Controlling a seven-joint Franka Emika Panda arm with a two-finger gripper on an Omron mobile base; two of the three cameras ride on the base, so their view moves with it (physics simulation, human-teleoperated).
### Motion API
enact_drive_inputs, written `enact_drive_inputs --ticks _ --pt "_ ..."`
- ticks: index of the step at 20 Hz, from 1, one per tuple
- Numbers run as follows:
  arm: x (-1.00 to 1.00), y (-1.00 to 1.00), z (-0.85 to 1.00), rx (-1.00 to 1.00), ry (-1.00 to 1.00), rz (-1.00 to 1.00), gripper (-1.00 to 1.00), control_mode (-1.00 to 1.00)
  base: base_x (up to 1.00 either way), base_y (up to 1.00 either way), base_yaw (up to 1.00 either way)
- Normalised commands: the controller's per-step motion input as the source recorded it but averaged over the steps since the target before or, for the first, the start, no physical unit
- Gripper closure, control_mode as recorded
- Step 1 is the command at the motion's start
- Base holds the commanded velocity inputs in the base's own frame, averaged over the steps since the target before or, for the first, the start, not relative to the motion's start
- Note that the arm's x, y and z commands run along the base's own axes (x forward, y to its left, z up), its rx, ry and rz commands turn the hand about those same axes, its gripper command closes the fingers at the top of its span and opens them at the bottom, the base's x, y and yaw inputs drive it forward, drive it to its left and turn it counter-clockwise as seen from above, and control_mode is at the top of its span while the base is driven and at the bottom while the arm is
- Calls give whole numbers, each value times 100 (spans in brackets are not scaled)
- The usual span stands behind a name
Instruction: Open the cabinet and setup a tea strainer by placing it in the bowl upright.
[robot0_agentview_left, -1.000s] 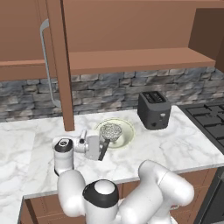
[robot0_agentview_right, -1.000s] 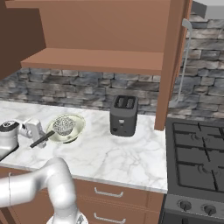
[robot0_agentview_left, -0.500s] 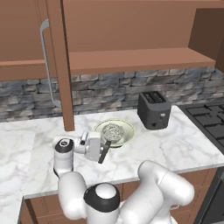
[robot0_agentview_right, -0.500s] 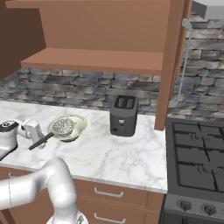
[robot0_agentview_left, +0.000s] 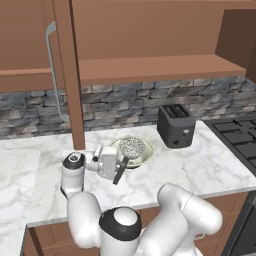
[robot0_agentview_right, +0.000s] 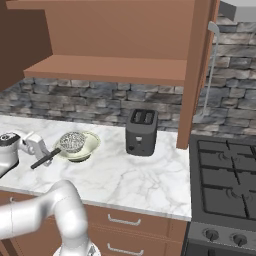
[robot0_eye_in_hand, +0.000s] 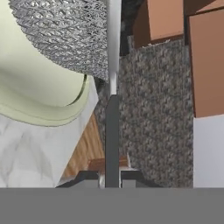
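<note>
The cabinet (robot0_agentview_left: 65, 75) stands open, its shelf bare, with one door (robot0_agentview_right: 197, 75) swung out on the right. On the counter sits the pale cream-green bowl (robot0_agentview_left: 142, 156). The tea strainer's silver mesh basket (robot0_agentview_left: 131, 146) lies over the inside of the bowl, and its dark handle (robot0_agentview_left: 119, 174) slants down toward the counter's front. My gripper (robot0_agentview_left: 121, 162) is shut on that handle, just left of the bowl. The hand view has the mesh (robot0_eye_in_hand: 65, 35) above the bowl's rim (robot0_eye_in_hand: 43, 105), with the handle (robot0_eye_in_hand: 112, 140) running down between my fingertips. Whether the basket touches the bowl I cannot tell.
A black toaster (robot0_agentview_left: 176, 125) stands right of the bowl, near the stone backsplash. A stove (robot0_agentview_right: 225, 185) lies at the far right. The left cabinet door with its silver bar handle (robot0_agentview_left: 50, 70) hangs open above the counter. Bare marble lies in front of the toaster.
My gripper has carried the strainer slightly to the right, so the mesh basket sits a little farther over the bowl. Nothing else moved.
</note>
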Motion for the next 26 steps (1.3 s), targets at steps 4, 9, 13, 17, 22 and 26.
enact_drive_inputs --ticks 4,9,13,17,22,26 --pt "1 -1 -3 0 0 -12 100 -100 0 0 0" --pt "1 0 -7 0 0 -10 100 -100 0 0 0" --pt "11 0 -15 0 0 -8 100 -100 0 0 0" --pt "22 0 -14 0 0 -4 100 -100 0 0 0" --pt "14 2 -4 -1 -3 0 100 -100 0 0 0" --pt "9 6 -1 0 -5 4 100 -100 0 0 0"
